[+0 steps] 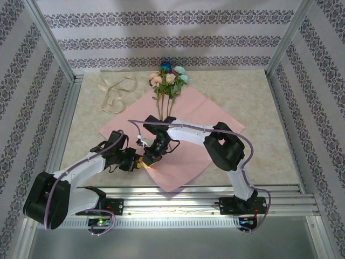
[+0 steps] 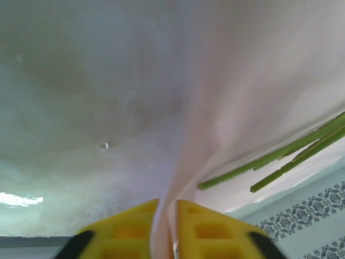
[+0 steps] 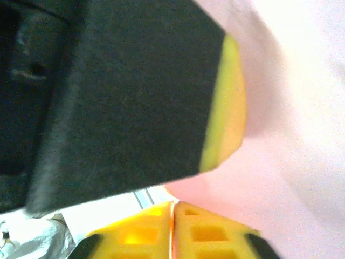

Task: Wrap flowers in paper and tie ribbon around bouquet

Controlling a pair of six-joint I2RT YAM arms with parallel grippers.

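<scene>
Top external view: large lilac-pink wrapping paper sheet point(image 1: 191, 110) lies diamond-wise in the middle of the desk point(image 1: 259, 102). The small artificial flower bunch point(image 1: 170, 81) is on it, blooms toward the far edge. Thin cream floppy ribbon point(image 1: 116, 91) lies loose near the far-left corner. At the sheet's near-left side the left gripper point(image 2: 167, 208) is pinched closed on a raised paper fold. Just beside it is the right gripper point(image 3: 173, 208), fingers nearly together; cannot tell if closed.

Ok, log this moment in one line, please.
left end effector: shut on paper fold | right end effector: jaws together at paper edge | flowers: stems on paper | ribbon: untouched
</scene>
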